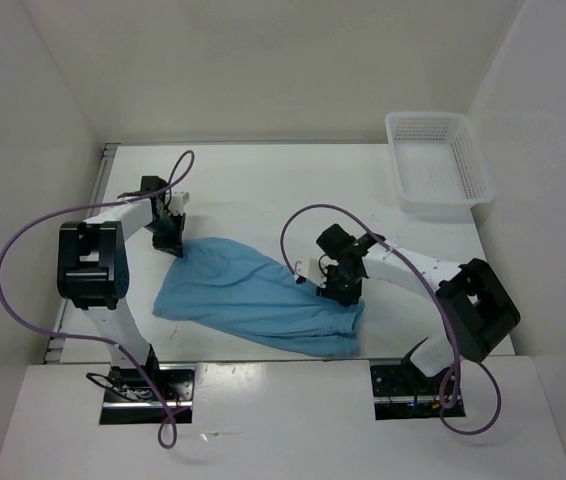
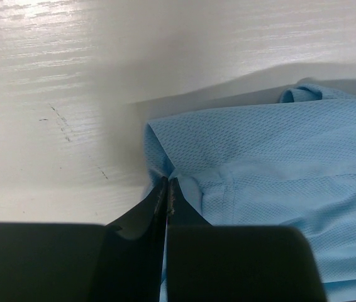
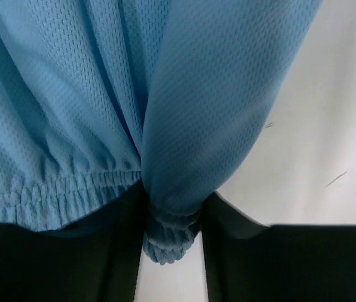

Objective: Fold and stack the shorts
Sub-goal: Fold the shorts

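The left gripper (image 1: pixel 175 247) and right gripper (image 1: pixel 343 292) each pinch the shorts (image 1: pixel 253 295), which lie on the desk (image 1: pixel 263 190), folded in half lengthwise.

basket (image 1: pixel 441 205): white mesh, upright, far right corner | table (image 1: pixel 263 190): white, faint scuff marks

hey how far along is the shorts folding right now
Early. Done: the shorts lie folded in half lengthwise on the table. In hand: left gripper pinches a far corner, right gripper clamps the waistband. Left: the remaining folds, then stacking.
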Tool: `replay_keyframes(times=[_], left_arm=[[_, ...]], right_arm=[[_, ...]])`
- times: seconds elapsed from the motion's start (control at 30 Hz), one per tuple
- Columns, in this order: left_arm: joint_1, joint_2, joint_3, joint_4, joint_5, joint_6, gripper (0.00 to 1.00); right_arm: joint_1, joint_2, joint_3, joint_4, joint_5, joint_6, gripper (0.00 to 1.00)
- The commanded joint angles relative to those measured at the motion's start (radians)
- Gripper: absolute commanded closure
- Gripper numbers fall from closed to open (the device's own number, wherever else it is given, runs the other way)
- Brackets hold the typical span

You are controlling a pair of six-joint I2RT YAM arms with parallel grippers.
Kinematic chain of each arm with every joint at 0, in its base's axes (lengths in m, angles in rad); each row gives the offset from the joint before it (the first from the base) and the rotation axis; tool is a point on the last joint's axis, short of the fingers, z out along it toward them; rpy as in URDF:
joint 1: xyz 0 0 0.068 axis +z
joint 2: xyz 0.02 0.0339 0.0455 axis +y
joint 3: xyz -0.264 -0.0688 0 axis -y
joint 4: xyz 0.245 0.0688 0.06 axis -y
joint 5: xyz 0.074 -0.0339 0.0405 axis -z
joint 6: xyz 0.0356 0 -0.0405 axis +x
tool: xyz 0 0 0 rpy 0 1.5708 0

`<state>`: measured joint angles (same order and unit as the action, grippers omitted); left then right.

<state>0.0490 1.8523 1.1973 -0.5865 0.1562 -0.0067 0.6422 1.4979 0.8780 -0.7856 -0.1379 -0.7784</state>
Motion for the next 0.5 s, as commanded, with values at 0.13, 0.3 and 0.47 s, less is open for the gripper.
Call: replay_keyframes(times=[0.13, 0.3, 0.47], left_arm=[[0.005, -0.025, 0.014, 0.034, -0.055, 0.007, 1.00], [0.005, -0.002, 0.056, 0.062, -0.113, 0.007, 1.00], [0.005, 0.022, 0.087, 0.094, -0.177, 0.007, 0.90]], right_arm=[[0.004, 0.119, 0.027, 0.317, 0.230, -0.025, 0.89], [-0.038, 0.234, 0.145, 0.466, 0.325, -0.070, 0.91], [-0.058, 0.297, 0.242, 0.522, 0.350, -0.105, 0.52]])
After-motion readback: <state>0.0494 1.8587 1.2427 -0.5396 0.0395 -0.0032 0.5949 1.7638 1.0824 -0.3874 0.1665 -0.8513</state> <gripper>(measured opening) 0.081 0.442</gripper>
